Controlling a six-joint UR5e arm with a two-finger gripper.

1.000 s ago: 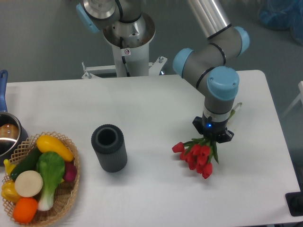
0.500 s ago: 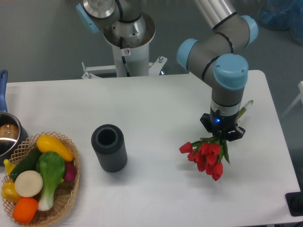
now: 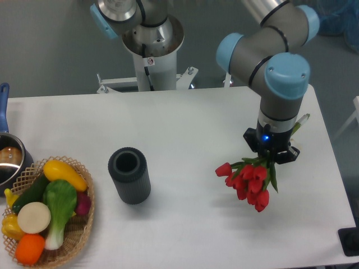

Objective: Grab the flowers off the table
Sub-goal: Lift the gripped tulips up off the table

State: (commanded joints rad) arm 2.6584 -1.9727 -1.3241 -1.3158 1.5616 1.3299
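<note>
Now the fingers [image 3: 271,158] are clenched on the flowers [image 3: 249,179] near the right edge of the white desk [image 3: 185,123]; the red buds hang out below the black wrist and a stem tip pokes out above it. Well apart, toward the left edge, stand a dark cylinder [image 3: 129,175] and a basket [image 3: 84,224] of vegetables.

small warning sticker [image 3: 149,61] on robot pedestal [image 3: 152,67], wording too small to read

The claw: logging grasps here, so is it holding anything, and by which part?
The claw holds the flowers by their stems, just behind the red buds.
</note>
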